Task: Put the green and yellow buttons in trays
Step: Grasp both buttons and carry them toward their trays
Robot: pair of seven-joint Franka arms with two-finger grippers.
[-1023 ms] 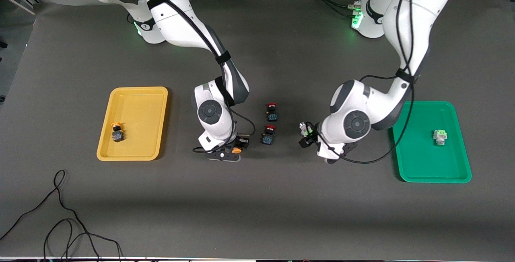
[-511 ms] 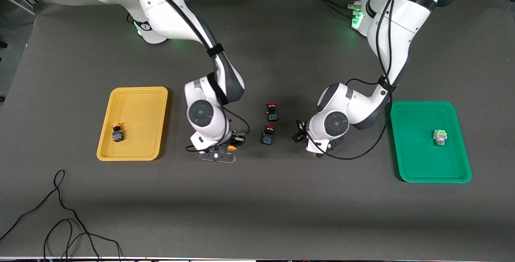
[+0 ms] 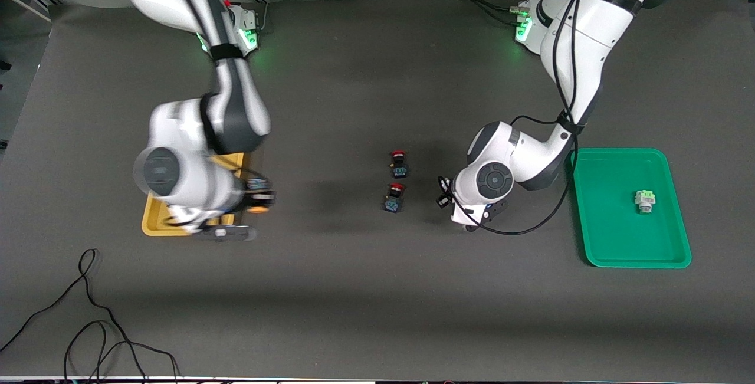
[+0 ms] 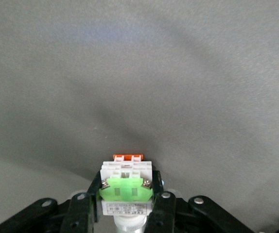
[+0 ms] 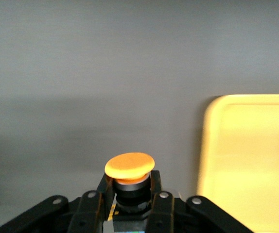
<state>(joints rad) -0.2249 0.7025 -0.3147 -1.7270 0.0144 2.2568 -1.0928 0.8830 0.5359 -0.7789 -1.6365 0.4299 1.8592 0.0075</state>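
My right gripper (image 3: 258,200) is shut on a dark button with an orange-yellow cap (image 3: 255,209). It hangs over the edge of the yellow tray (image 3: 154,226) on the side toward the table's middle. The right wrist view shows the cap (image 5: 130,166) between the fingers, with the tray (image 5: 246,160) beside it. My left gripper (image 3: 442,194) hangs over the table between the red buttons and the green tray (image 3: 613,242). It is closing on a whitish button with a green part (image 4: 126,187). A second green button (image 3: 644,200) lies in the green tray. The right arm hides the yellow tray's inside.
Two dark buttons with red caps stand at the table's middle, one (image 3: 399,163) farther from the front camera, one (image 3: 393,197) nearer. A loose black cable (image 3: 88,325) lies near the front edge at the right arm's end.
My right arm has swung with the yellow button from beside the red buttons to the yellow tray's edge. My left gripper shifted slightly toward the red buttons, and is now closing on the green button.
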